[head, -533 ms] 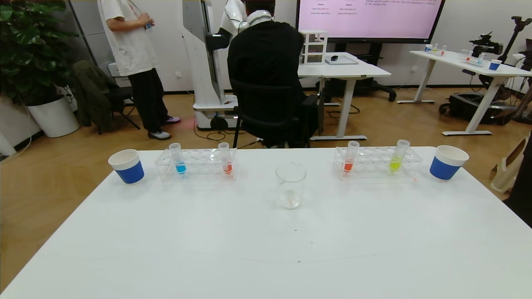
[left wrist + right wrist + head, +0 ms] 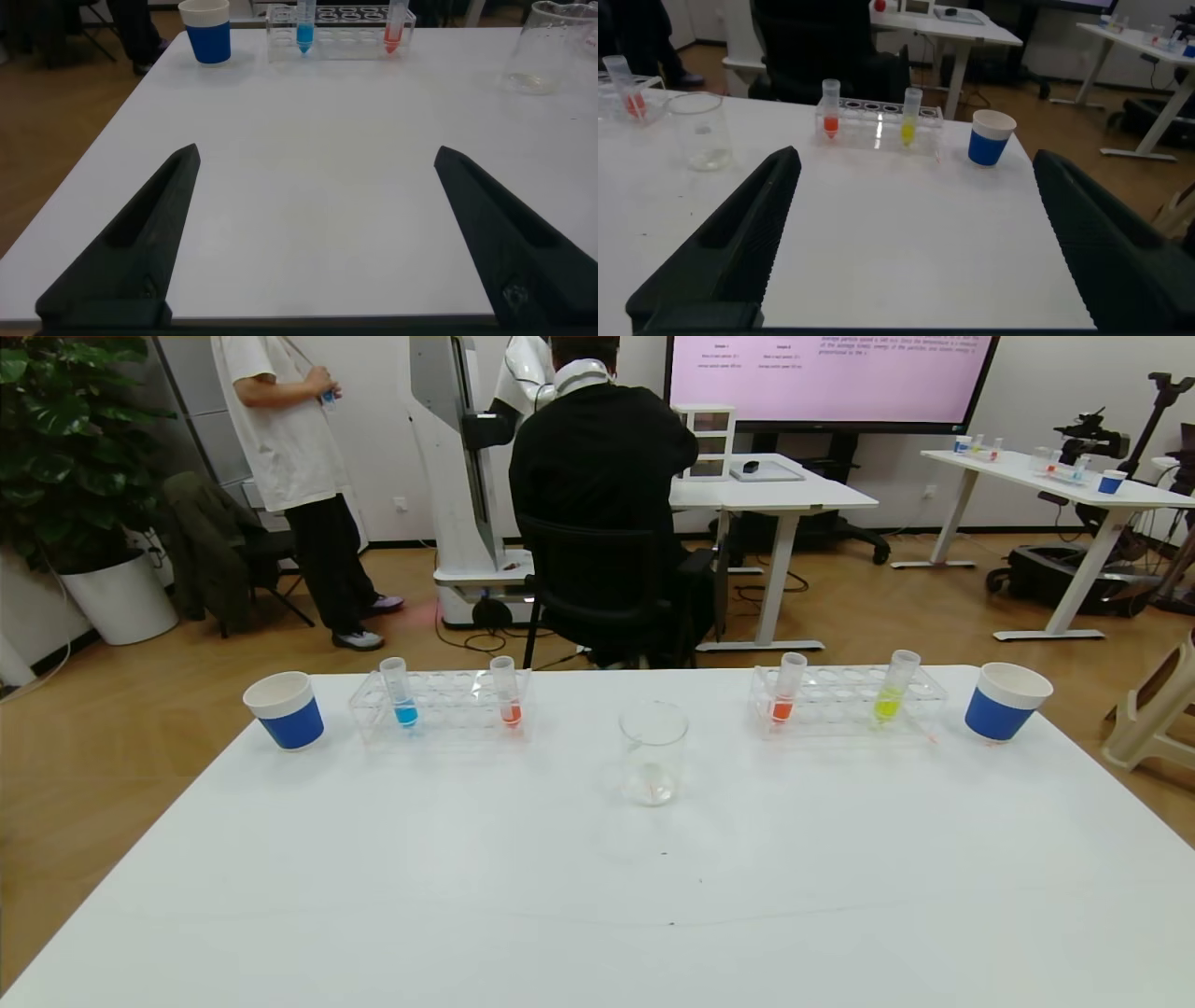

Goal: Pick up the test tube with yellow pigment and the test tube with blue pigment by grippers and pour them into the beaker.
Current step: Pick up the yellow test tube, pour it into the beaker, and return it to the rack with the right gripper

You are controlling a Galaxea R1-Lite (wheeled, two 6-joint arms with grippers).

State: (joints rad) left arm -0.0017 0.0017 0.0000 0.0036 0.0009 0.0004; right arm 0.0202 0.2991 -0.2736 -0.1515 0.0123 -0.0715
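Even, bright indoor light falls from overhead — the white counter (image 2: pixel 597 896) shows almost no shadow, only a faint grey smudge beneath the beaker (image 2: pixel 653 751). The big screen (image 2: pixel 831 373) on the far wall glows pale pink and is washed out, its text unreadable. In both wrist views the near black fingers (image 2: pixel 131 252) of each gripper look sharp and dark — the far tubes are softer. Straight lines bend slightly toward the head view's edges.

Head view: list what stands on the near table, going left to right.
Left paper cup → test tube with blue pigment → orange-red tube → beaker → second orange-red tube → test tube with yellow pigment → right paper cup.
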